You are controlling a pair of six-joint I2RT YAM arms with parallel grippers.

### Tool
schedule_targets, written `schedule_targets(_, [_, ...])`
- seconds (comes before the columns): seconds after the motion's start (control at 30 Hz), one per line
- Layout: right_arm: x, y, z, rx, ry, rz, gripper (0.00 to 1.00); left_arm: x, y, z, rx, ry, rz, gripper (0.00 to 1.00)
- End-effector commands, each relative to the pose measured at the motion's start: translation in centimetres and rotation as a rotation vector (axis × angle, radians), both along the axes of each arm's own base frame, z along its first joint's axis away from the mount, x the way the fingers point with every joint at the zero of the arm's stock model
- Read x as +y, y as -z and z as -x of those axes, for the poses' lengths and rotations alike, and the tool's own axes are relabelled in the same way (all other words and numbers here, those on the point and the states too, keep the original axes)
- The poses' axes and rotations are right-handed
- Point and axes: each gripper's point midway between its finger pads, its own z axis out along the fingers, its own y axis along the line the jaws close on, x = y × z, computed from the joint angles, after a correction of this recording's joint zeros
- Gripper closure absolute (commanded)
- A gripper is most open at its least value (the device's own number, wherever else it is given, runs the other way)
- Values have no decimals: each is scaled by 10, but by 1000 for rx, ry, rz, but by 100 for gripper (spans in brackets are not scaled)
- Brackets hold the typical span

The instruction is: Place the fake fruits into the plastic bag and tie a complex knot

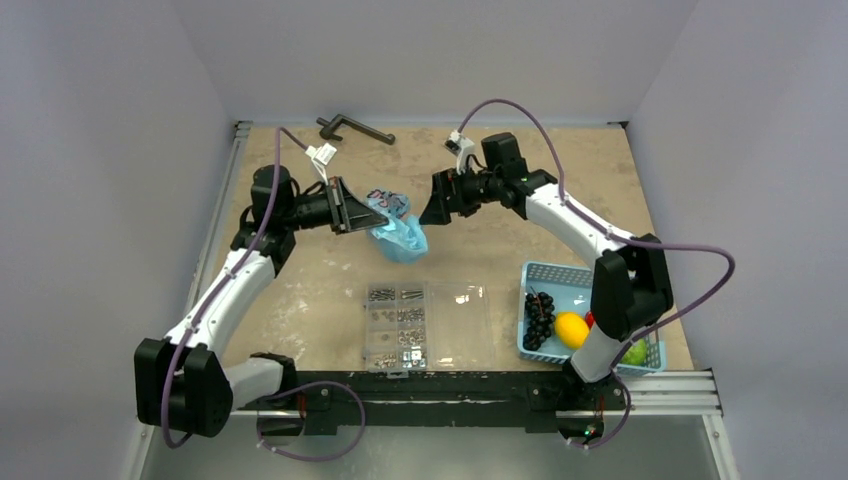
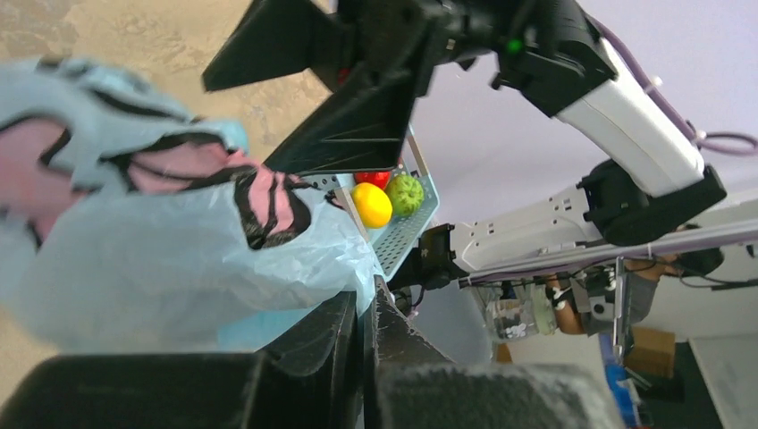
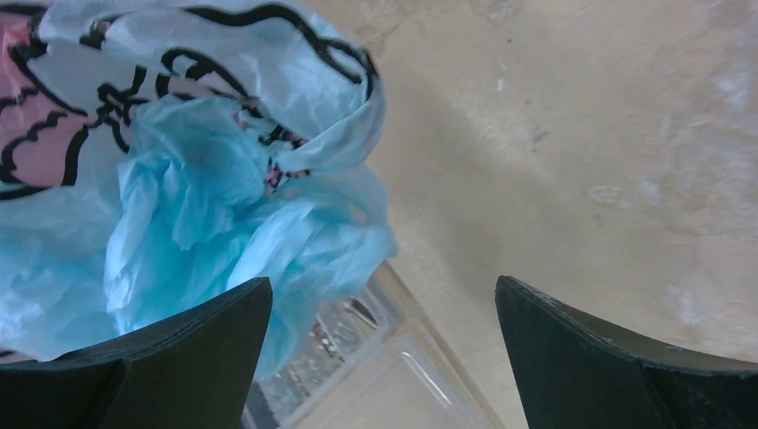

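Top view: the left gripper [image 1: 366, 214] is pinched tight on the bag [image 1: 398, 236]. The right gripper [image 1: 432, 205] is just beside it, jaws wide apart. The fruits [image 1: 572, 330] sit in the basket [image 1: 556, 270], far from the bag

Top external: I look down from above, behind the bases; the whole table [image 1: 330, 280] shows.
Left wrist: close, looking past the plastic bag [image 2: 179, 259] toward the basket [image 2: 404, 231].
Right wrist: close, facing the plastic bag and table.
Shared: the plastic bag, in all three.
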Motion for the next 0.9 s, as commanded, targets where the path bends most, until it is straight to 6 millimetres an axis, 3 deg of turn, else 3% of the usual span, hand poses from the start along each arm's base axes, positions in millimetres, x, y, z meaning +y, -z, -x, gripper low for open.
schedule_targets(0.0, [29, -28, 30, 204, -79, -239, 8, -2, -18, 5, -147, 27, -7, 100])
schedule_targets(0.07, [35, -33, 40, 258, -135, -318, 21, -2, -17, 4, -168, 25, -18, 100])
schedule_targets(0.1, [35, -35, 44, 275, -161, -337, 35, -1, -15, 3, -173, 19, -28, 100])
schedule_targets(0.13, [34, -37, 45, 277, -178, -346, 52, 0, -14, 4, -181, 15, -36, 100])
schedule_targets(0.17, [33, -40, 44, 274, -187, -353, 80, 1, -13, 4, -190, 15, -42, 100])
schedule_targets(0.2, [30, -43, 43, 270, -189, -359, 98, 2, -13, 6, -200, 15, -53, 100])
schedule_targets(0.3, [12, -49, 27, 225, -140, -341, 100, 10, -9, 9, -223, -4, -97, 100])
schedule_targets(0.43, [-39, -52, -12, 117, 28, -258, 100, 36, 5, 18, -244, -47, -200, 100])
schedule_targets(0.57, [-108, -24, -47, 31, 225, -87, 100, 73, 45, 12, -147, -151, -328, 100])
schedule_targets(0.63, [-132, -5, -54, 15, 281, -7, 100, 91, 73, 4, -49, -199, -419, 100])
schedule_targets(0.77, [-147, 25, -49, -5, 247, 103, 100, 91, 110, -6, 100, -172, -421, 100])
schedule_targets(0.87, [-156, 41, -50, -19, 255, 170, 100, 102, 144, -17, 216, -208, -492, 100])
